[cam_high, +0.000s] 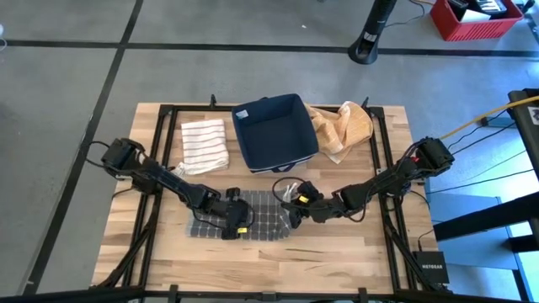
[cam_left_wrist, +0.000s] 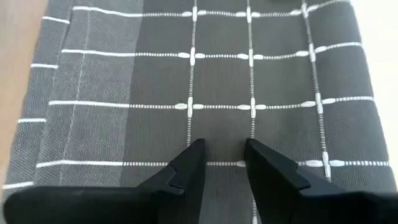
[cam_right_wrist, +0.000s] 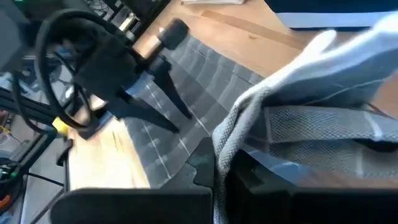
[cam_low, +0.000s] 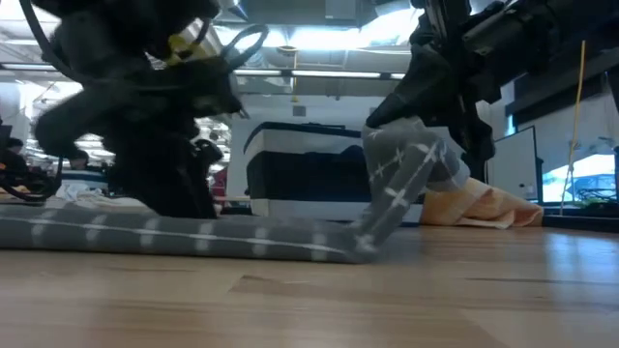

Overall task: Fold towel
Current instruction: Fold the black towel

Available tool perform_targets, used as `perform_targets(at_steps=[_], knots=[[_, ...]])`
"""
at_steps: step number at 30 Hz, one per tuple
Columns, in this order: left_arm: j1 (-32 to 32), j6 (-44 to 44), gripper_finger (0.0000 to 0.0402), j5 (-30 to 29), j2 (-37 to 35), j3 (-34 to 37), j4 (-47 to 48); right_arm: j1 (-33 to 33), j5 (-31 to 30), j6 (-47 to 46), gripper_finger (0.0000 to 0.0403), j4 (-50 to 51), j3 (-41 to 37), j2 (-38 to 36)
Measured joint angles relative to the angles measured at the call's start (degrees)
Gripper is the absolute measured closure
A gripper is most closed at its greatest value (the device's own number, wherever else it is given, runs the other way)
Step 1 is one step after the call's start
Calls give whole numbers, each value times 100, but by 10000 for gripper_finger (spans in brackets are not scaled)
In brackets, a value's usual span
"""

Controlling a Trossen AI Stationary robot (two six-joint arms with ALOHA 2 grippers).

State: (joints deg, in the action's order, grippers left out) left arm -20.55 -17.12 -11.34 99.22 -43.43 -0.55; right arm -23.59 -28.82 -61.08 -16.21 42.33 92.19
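The wooden table (cam_high: 354,244) carries a grey checked towel (cam_high: 253,220) beneath the left gripper (cam_high: 239,229) (flat), with a striped cloth (cam_high: 205,144), navy bin (cam_high: 274,130) and tan cloth (cam_high: 344,128) beyond it.

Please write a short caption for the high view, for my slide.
Right gripper lifts one edge of the grey towel while left gripper rests on it.

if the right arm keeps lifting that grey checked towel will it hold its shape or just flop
Probably flops: the grey checked towel already droops and creases where the right end effector pinches its lifted edge. It looks thin and light, so the flat part may drag, though the left end effector seems to pin it.
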Motion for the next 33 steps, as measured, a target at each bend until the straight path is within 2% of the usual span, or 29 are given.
perform_targets(at_steps=[5, 8, 15, 17, 21, 26, 29, 31, 33], knots=[[26, 257, 294, 52, 392, 16, -1323, 59, 27, -7, 385, -877, 27, 330], [70, 327, 294, 88, 559, 23, -1802, 140, 204, 22, 386, -1272, 216, 668], [148, 408, 294, 57, 581, -120, -1746, 275, 474, 555, 387, -1399, 1082, 1245], [103, 379, 294, 38, 442, -219, -1312, 302, 545, 698, 387, -1311, 1223, 1284], [-28, 155, 294, 47, -193, -527, 179, 308, 541, 755, 388, -1213, 1294, 1289], [-456, -760, 294, 28, -1057, -578, 1980, 304, 555, 730, 388, -893, 1281, 1295], [-781, -1207, 294, -201, -1210, -554, 2852, 304, 591, 728, 388, -921, 1276, 1298], [-951, -1279, 294, -527, -1178, -308, 2797, 304, 590, 734, 388, -961, 1281, 1295], [-1025, -1139, 294, -638, -1096, -7, 2266, 304, 590, 732, 388, -971, 1279, 1295]])
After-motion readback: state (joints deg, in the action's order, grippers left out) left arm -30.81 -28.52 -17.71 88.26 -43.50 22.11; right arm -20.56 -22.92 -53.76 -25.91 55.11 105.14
